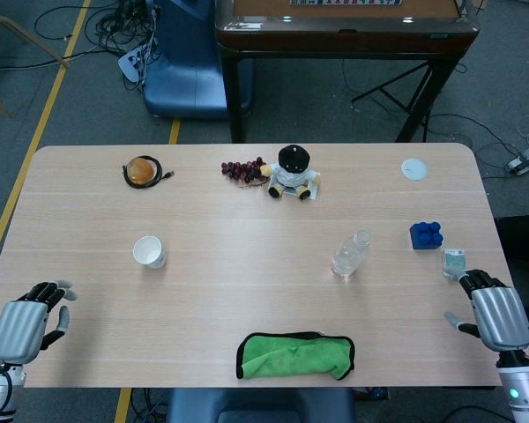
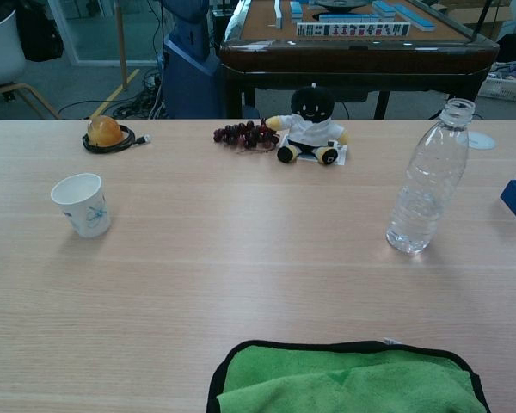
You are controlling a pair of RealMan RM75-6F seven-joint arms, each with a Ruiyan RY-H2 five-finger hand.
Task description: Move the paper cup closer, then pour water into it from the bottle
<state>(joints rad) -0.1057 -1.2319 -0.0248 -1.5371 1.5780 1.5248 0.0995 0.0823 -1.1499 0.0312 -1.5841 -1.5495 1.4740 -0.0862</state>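
Looking down from the head view, a pale wooden table (image 1: 247, 291) is seen. A white paper cup (image 1: 149, 251) stands upright on the left half, well apart from a clear plastic bottle (image 1: 351, 254), which stands upright and uncapped on the right half. At the near left corner the left hand (image 1: 28, 322) is held over the table edge, empty, its fingers apart and gently curved. At the near right edge the right hand (image 1: 492, 310) is held likewise, empty with fingers loosely spread, just beside a small pale box (image 1: 454, 262). A blue block (image 1: 428, 234) lies beyond that box. A green cloth (image 1: 295, 354) with dark trim is laid at the near middle. Along the far side are placed an orange ball (image 1: 142, 170) on a dark ring, a bunch of dark grapes (image 1: 243, 170), a small black-headed doll (image 1: 293, 173) and a white round lid (image 1: 413, 169).

In the chest view neither hand is shown. The cup (image 2: 82, 204) is seen at the left, the bottle (image 2: 429, 176) at the right, the cloth (image 2: 348, 379) nearest, and the doll (image 2: 313, 126) and grapes (image 2: 244, 134) at the far side.
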